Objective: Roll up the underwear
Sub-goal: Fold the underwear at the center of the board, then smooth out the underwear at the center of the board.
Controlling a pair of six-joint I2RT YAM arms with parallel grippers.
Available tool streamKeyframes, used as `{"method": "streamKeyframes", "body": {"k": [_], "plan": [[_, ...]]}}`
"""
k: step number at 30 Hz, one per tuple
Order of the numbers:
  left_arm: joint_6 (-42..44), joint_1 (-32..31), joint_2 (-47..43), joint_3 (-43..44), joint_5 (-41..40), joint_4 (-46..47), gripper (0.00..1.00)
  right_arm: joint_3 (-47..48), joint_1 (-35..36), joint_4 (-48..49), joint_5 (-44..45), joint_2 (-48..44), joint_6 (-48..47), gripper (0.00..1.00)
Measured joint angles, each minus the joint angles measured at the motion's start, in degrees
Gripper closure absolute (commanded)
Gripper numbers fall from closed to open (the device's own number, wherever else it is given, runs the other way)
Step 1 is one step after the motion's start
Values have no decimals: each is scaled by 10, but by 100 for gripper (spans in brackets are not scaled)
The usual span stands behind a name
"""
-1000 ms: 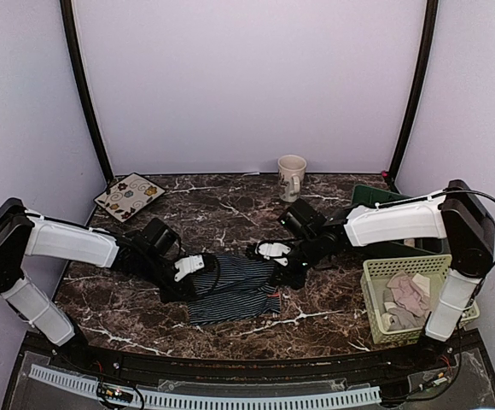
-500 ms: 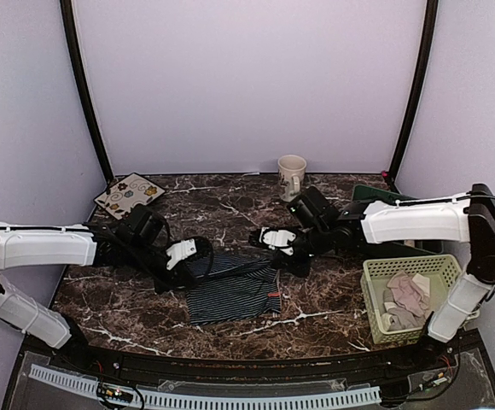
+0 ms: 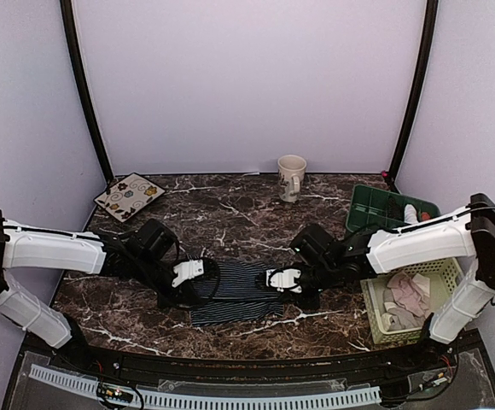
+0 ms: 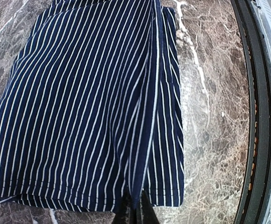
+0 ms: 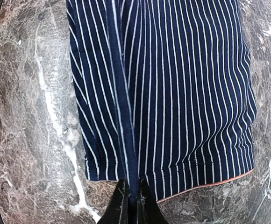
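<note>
The navy striped underwear (image 3: 235, 291) lies on the marble table between my two grippers. My left gripper (image 3: 188, 275) is shut on a folded edge at its left end; in the left wrist view (image 4: 136, 212) the fingers pinch the dark fold of the cloth (image 4: 84, 107). My right gripper (image 3: 283, 279) is shut on the same fold at its right end; in the right wrist view (image 5: 131, 205) the cloth (image 5: 173, 88) stretches away flat. The pink underwear (image 3: 408, 295) lies in the yellow basket (image 3: 375, 320).
A beige mug (image 3: 291, 176) stands at the back centre. A patterned plate (image 3: 129, 196) lies at the back left. A green tray (image 3: 375, 207) sits at the back right. The table's front rail (image 4: 257, 112) runs close to the cloth.
Both grippers have moved toward the near edge, carrying the upper edge of the striped underwear over itself. The cloth is now folded narrower.
</note>
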Motion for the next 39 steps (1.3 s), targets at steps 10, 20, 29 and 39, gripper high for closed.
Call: {"method": "streamKeyframes", "body": {"k": [10,20,29,39], "plan": [[4,-4,-16,-7,-21,-13,100,9,12,-16,2,-6,10,99],[8,-4,-34,-30,-28,-14,71,27,32,-24,-4,9,36,66],[12,-4,-94,-33,-42,-37,55,26,44,-49,5,-20,95,40],[-15,-4,-115,-34,-44,-27,63,-10,19,71,12,-150,287,54]]}}
